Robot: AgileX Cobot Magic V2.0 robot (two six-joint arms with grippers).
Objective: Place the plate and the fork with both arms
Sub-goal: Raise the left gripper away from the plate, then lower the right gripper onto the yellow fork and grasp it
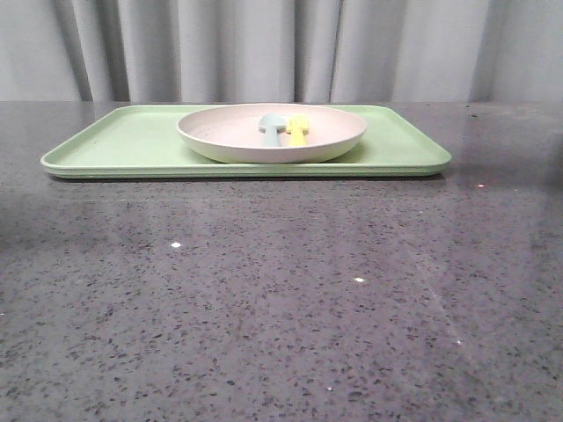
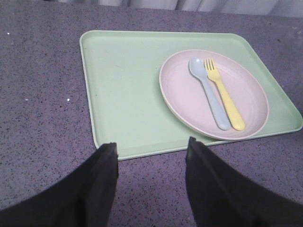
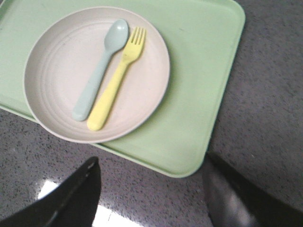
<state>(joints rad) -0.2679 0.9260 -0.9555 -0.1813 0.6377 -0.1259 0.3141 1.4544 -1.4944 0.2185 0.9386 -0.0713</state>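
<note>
The cream-pink plate point(image 1: 264, 141) sits on the light-green tray point(image 1: 123, 145) at the far middle of the table. The yellow fork point(image 1: 299, 130) lies in the plate, next to a pale blue spoon point(image 1: 271, 128). The plate point(image 2: 180, 94) and fork point(image 2: 225, 97) show in the left wrist view, and the plate point(image 3: 57, 71) and fork point(image 3: 116, 80) in the right wrist view. My left gripper point(image 2: 151, 146) is open and empty, short of the tray's near edge. My right gripper point(image 3: 151, 168) is open and empty, near the tray's corner. Neither gripper shows in the front view.
The tray point(image 2: 123, 85) also holds the spoon point(image 2: 208, 92), which shows in the right wrist view too point(image 3: 97, 71). The table point(image 1: 281, 308) is dark speckled stone. Grey curtains point(image 1: 281, 44) hang behind it.
</note>
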